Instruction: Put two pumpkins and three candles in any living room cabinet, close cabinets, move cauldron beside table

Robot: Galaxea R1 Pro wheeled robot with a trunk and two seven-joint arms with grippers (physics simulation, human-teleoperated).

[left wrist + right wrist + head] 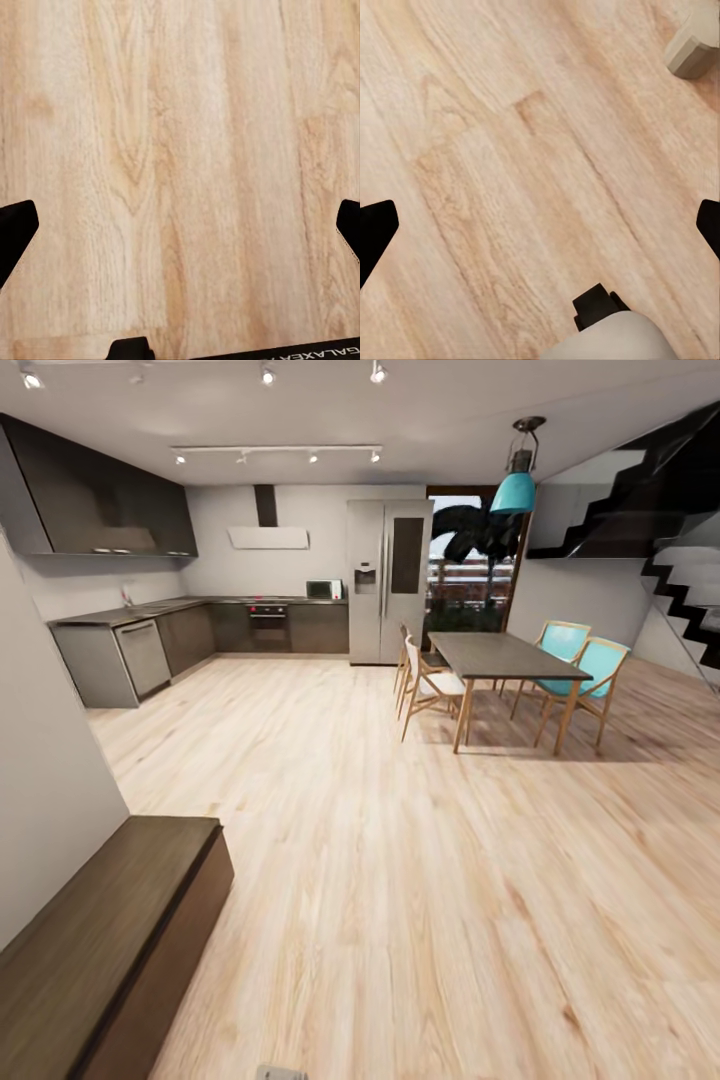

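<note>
Travel is the step now: both hands, left hand [180,225] and right hand [540,225], hang spread, carrying nothing, over bare floor [420,920]. Next, find the pumpkins and candles.

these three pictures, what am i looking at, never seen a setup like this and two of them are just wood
It is a simulated wheeled robot with two arms. The wide picture comes from its head camera: a wooden floor, a long dark cabinet at the near left, a dining table with chairs, a fridge and a kitchen beyond. The other two come from cameras near each arm's tool, looking down at floor. The dark tips at their edges are the fingers, far apart, so the left tool and right tool are open and hold nothing.
</note>
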